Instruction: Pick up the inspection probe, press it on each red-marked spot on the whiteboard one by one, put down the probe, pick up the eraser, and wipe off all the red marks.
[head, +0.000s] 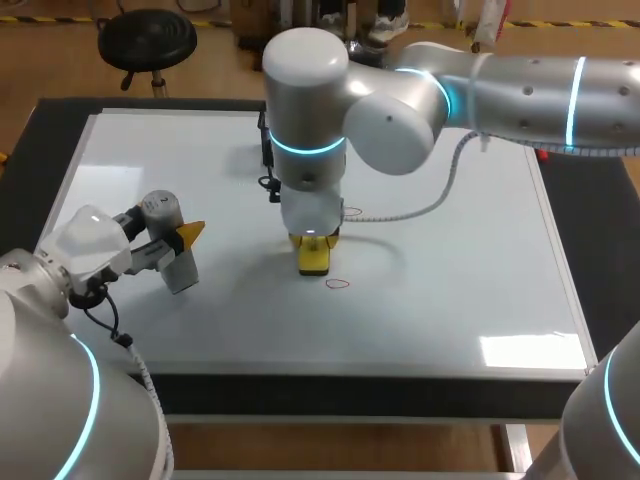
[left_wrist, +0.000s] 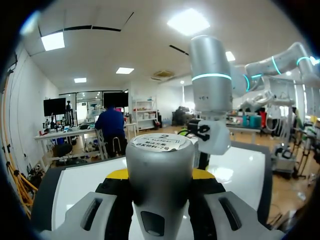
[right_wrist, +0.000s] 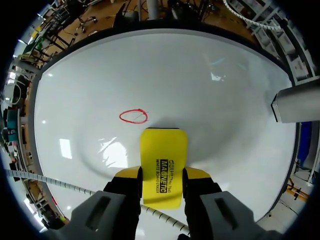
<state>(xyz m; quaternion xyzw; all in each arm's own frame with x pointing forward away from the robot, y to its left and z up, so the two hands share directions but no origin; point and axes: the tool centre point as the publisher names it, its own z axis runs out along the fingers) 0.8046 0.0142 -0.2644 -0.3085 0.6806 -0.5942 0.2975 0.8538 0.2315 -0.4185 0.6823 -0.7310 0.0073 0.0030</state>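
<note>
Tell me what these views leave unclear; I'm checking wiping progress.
Head view: the right arm hides the far end of the eraser and perhaps the edge of the red mark beside it.
Right wrist view: the eraser covers its own underside, so contact with the whiteboard is uncertain.
Left wrist view: the probe blocks the board ahead, marks unseen.

The yellow eraser (head: 314, 257) stood on the whiteboard (head: 450, 280), with a red oval mark (head: 339, 283) at its 5 o'clock and a second red mark (head: 352, 212), seemingly partly hidden, at 1 o'clock. The grey inspection probe (head: 180, 270) leaned tilted at 9 o'clock.
</note>
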